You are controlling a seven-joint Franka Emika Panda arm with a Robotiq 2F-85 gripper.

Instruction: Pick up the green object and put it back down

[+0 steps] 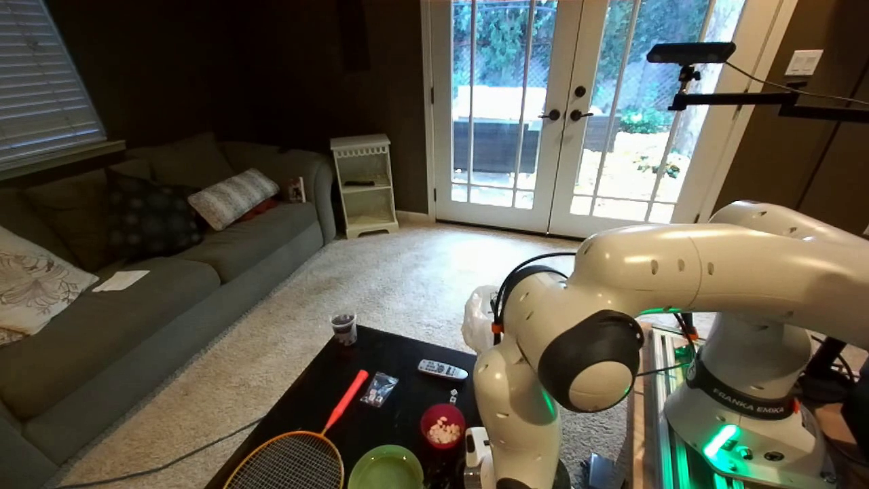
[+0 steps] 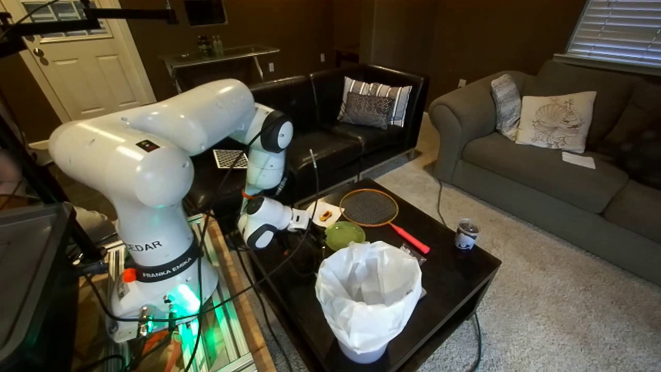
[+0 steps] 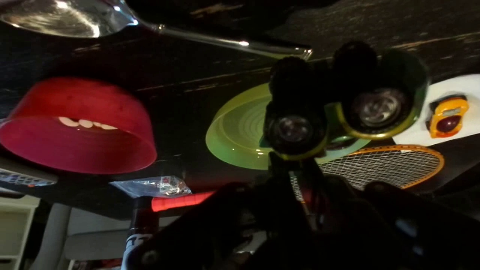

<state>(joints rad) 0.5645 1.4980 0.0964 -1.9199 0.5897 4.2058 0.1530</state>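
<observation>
The green object appears to be a small pair of dark green and black binoculars with yellow-green rims (image 3: 382, 108). It fills the upper middle right of the wrist view, which stands upside down. My gripper (image 3: 296, 165) comes in from the bottom of that view. Its dark fingers are close together at the nearer barrel and look shut on the binoculars. The exact contact is too dark to see, and I cannot tell whether they touch the table. I cannot make out the binoculars in either exterior view. A green plate (image 3: 240, 127) lies behind them, also in both exterior views (image 1: 385, 468) (image 2: 345, 235).
A red bowl (image 3: 78, 142) with white pieces and a spoon (image 3: 71, 18) are beside the gripper. A racket (image 2: 369, 206), a yellow toy (image 2: 325, 215) on white paper, a remote (image 1: 442, 369), a cup (image 2: 466, 235) and a white-lined bin (image 2: 361, 310) share the dark table.
</observation>
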